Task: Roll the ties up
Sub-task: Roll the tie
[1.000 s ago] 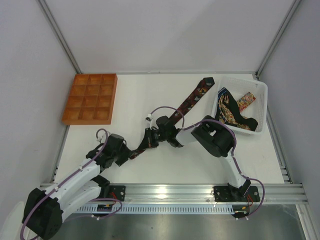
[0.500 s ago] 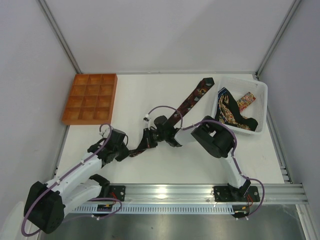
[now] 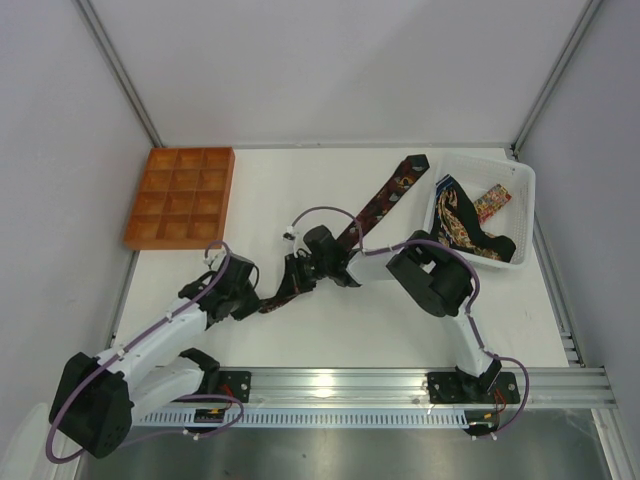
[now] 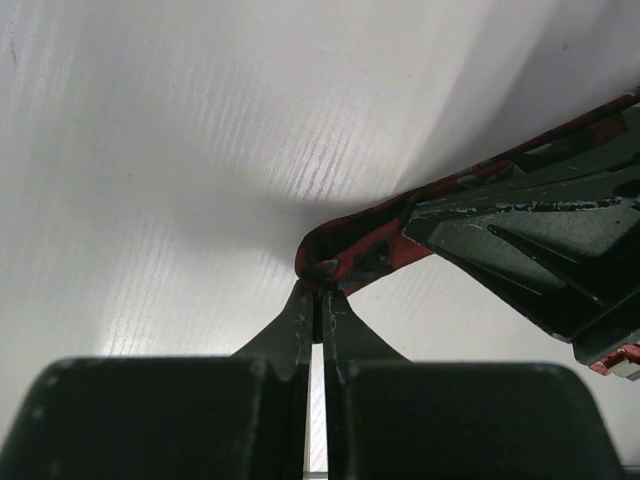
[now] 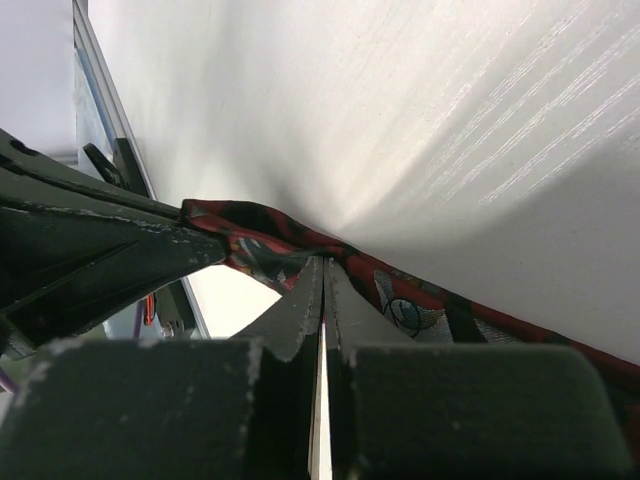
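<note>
A maroon patterned tie point(image 3: 385, 200) lies diagonally on the white table, from its wide pointed end near the basket down to the left. My left gripper point(image 3: 265, 302) is shut on the tie's folded narrow end, seen red in the left wrist view point(image 4: 345, 250) just above the gripper point(image 4: 318, 287). My right gripper point(image 3: 293, 278) is shut on the same tie a little further along, seen in the right wrist view point(image 5: 420, 300) at the gripper point(image 5: 325, 263). The two grippers are close together, and each shows in the other's wrist view.
A white basket point(image 3: 524, 215) at the right holds several more ties point(image 3: 460, 225). An orange compartment tray point(image 3: 180, 197) sits at the far left. Walls stand close on both sides, and the arms' rail runs along the near edge.
Both grippers have stayed in nearly the same place with the tie's narrow end between them. The left arm is still close to the right gripper.
</note>
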Robot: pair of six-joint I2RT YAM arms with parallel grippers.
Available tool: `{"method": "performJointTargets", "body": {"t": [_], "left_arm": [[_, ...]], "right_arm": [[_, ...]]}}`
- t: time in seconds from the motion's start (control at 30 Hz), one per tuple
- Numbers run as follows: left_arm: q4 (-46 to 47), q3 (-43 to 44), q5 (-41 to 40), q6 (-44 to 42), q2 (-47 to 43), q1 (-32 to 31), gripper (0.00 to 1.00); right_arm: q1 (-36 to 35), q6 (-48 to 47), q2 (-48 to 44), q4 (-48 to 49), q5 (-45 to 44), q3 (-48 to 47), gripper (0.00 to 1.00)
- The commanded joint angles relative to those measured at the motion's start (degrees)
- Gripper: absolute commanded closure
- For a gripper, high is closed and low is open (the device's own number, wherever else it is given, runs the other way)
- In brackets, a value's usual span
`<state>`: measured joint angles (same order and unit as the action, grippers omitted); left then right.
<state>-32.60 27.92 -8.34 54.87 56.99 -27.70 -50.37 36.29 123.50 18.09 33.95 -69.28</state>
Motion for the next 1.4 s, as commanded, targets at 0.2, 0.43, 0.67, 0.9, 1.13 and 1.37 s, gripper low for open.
{"method": "performJointTargets", "body": {"t": [0.2,0.43,0.67,0.9,1.13,1.37], "left_arm": [[-2.21,1.7,-0.89,-1.79,-2.94,0.46,1.0],[-2.12,1.7,-0.98,-1.79,-2.94,0.46,1.0],[-1.86,3.71,-0.1,-2.93,-3.64,0.46,0.99],[2.36,9.43,3.76,-4.95,0.3,0.46,1.0],[7.89,10.05,6.23,-5.39,7.69,0.37,1.0],[11.07,11.01,7.37,-4.86,11.39,-0.6,1.0]], "right_arm": [[1.59,-4.83,-1.77,-6.66,-2.14,-0.6,1.0],[2.12,-4.91,-1.42,-6.05,-2.05,0.28,1.0],[0.98,-4.13,0.42,-6.13,-2.66,0.28,1.0],[-0.96,2.28,2.62,1.83,-0.31,2.91,1.0],[-1.05,9.67,4.29,9.42,3.75,4.67,1.0],[2.2,9.85,1.31,9.78,4.72,7.13,1.0]]}}
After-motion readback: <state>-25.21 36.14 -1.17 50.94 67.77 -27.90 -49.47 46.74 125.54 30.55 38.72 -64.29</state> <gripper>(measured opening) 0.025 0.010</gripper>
